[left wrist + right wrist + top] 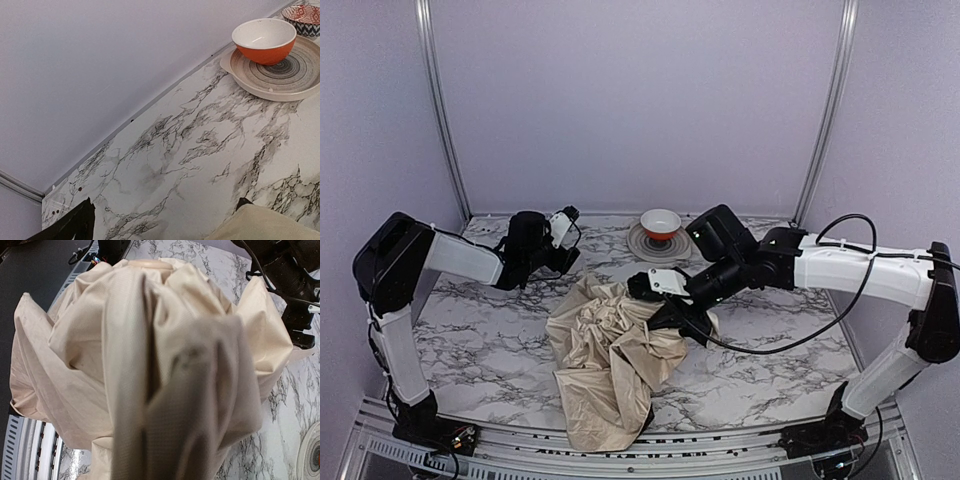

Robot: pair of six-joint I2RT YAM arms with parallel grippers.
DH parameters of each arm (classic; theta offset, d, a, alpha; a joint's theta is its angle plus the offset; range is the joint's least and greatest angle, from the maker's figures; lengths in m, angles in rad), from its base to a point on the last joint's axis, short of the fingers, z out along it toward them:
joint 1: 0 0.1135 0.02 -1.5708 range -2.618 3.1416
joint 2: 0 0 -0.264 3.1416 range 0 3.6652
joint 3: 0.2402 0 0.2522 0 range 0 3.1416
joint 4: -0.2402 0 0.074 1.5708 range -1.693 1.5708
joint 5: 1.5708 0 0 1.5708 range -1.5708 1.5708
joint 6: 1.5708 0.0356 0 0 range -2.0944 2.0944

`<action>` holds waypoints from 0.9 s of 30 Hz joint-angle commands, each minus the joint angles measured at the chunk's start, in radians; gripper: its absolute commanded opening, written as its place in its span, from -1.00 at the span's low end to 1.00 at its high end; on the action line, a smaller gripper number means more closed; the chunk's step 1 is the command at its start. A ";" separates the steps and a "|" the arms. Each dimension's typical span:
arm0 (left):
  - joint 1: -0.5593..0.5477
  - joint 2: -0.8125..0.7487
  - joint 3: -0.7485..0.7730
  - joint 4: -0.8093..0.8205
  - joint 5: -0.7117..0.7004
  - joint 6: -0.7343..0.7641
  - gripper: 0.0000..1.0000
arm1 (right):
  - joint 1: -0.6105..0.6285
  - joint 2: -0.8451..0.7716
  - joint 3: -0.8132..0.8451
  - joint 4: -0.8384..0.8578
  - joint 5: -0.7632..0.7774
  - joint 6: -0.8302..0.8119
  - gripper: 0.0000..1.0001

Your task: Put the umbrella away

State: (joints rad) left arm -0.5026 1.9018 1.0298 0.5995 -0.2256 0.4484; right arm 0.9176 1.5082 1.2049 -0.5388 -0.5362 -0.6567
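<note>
The umbrella (608, 358) lies in the middle of the marble table as a crumpled heap of cream-beige fabric. My right gripper (678, 320) sits at the heap's upper right edge. In the right wrist view the fabric (150, 370) fills the frame and bunches down over my hidden fingers, which are closed on it. A small tan rounded piece (149, 263) shows at the top of the bunch. My left gripper (564, 258) hovers behind the heap, open and empty. In its wrist view two black fingertips show, and a corner of fabric (260, 225).
An orange bowl with a white inside (264, 39) stands on a grey ringed plate (287, 80) at the back centre (660, 226). A patterned bowl (302, 17) stands beyond it. The back wall runs close behind. The right arm's cable (790, 345) loops over the table.
</note>
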 commanded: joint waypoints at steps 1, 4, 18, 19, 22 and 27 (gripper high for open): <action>-0.001 -0.040 -0.024 -0.037 -0.074 0.007 0.98 | -0.029 -0.019 0.040 0.008 -0.033 0.041 -1.00; 0.003 -0.107 -0.081 -0.020 -0.077 0.010 0.98 | -0.059 -0.009 0.063 -0.039 -0.047 0.059 -1.00; -0.050 -0.625 -0.472 0.015 0.163 0.168 0.98 | -0.069 0.077 0.136 -0.179 -0.102 0.034 -1.00; -0.072 -0.659 -0.501 0.013 0.191 0.179 0.98 | -0.070 0.079 0.136 -0.182 -0.099 0.032 -1.00; -0.086 -0.686 -0.513 0.015 0.097 0.142 0.98 | -0.071 0.081 0.145 -0.199 -0.128 0.006 -1.00; 0.041 -0.488 -0.351 0.017 -0.208 0.071 0.98 | -0.070 0.027 0.141 -0.234 -0.214 -0.053 -1.00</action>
State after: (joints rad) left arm -0.5632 1.2800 0.5552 0.6216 -0.1974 0.5846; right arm 0.8478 1.5879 1.2984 -0.7532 -0.6460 -0.6567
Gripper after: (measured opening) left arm 0.991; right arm 0.067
